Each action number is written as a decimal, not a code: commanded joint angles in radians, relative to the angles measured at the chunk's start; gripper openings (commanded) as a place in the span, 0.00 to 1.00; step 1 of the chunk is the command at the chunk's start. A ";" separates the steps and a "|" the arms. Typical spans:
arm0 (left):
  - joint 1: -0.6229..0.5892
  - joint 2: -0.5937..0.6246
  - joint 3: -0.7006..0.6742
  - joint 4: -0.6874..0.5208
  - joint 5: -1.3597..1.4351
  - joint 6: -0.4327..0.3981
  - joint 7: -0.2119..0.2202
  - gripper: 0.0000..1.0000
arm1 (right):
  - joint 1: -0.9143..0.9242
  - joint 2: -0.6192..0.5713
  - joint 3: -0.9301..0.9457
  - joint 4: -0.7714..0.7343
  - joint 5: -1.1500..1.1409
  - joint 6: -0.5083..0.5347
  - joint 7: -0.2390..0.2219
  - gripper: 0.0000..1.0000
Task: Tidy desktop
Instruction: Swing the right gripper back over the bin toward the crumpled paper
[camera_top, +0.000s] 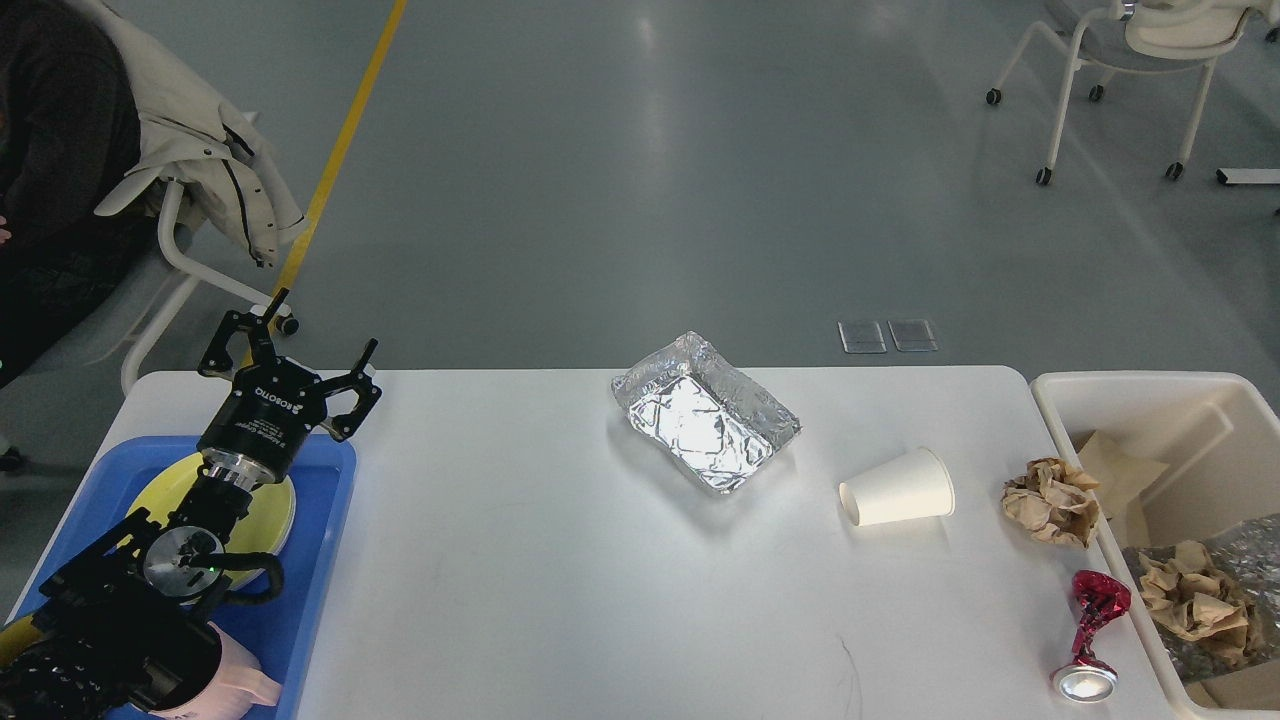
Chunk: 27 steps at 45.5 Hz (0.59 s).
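Observation:
The white desktop (560, 590) fills the lower view. On it lie a foil tray (705, 412), a tipped white paper cup (897, 487), a crumpled brown paper ball (1050, 500) and a crushed red can (1093, 635). My left gripper (290, 345) is open and empty, held above the desktop's left end over the blue tray (315, 560). My right gripper is out of view. A large foil sheet with crumpled brown paper (1195, 600) lies inside the cream bin (1110, 385).
The blue tray holds a yellow plate (275, 510) and a pink cup (235, 680). The cream bin stands off the desktop's right end. Chairs (1120, 60) stand on the grey floor behind; a person in a chair with a coat (190, 130) is at far left.

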 joint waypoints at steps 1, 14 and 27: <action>0.000 -0.001 0.000 0.000 0.000 0.000 0.000 1.00 | -0.008 0.033 0.012 -0.001 0.025 -0.040 -0.058 0.53; 0.000 -0.001 0.000 0.000 0.000 0.000 0.000 1.00 | 0.009 0.082 0.025 0.005 0.030 -0.033 -0.091 1.00; 0.000 0.001 0.000 0.000 0.000 0.000 0.000 1.00 | 0.513 0.082 0.015 0.472 0.010 -0.004 -0.087 1.00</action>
